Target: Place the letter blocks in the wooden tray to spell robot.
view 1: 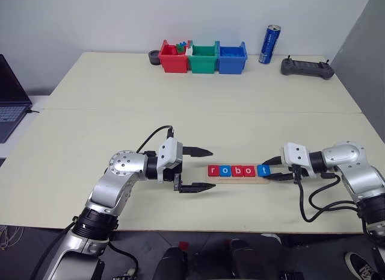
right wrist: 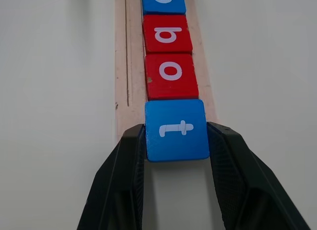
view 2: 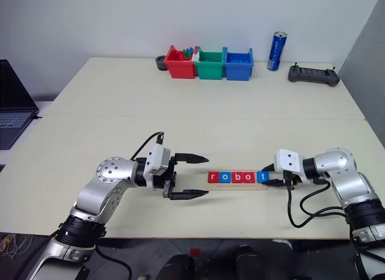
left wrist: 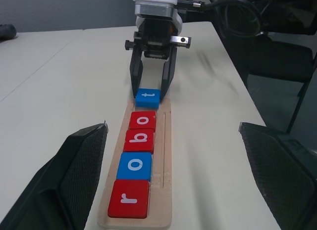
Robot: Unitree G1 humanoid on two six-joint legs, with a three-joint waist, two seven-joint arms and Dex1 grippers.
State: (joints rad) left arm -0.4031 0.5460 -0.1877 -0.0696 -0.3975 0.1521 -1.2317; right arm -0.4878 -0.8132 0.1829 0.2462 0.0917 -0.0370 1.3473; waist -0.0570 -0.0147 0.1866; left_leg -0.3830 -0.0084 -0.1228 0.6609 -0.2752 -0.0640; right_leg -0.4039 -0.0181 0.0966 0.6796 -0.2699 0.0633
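I see my right gripper (right wrist: 176, 141) clamped on the blue t block (right wrist: 177, 129), one finger on each side edge. Just past the fingertips, it is just short of the red o block (right wrist: 171, 75) on the wooden tray (left wrist: 166, 156). Beyond the row, my left gripper (view 1: 203, 169) has its fingers wide apart, holding nothing.

Right hand (right wrist: 177, 141): I see my two black fingers (right wrist: 124, 175) pressed against both sides of the blue "t" block (right wrist: 177, 129).
"t" block: just short of the red "o" block (right wrist: 171, 75), at the wooden tray's (right wrist: 130, 67) near end.
Row beyond: red "b" block (right wrist: 167, 33), then a blue block (right wrist: 163, 1), edge to edge.
Surface (right wrist: 54, 91): pale, under the tray.
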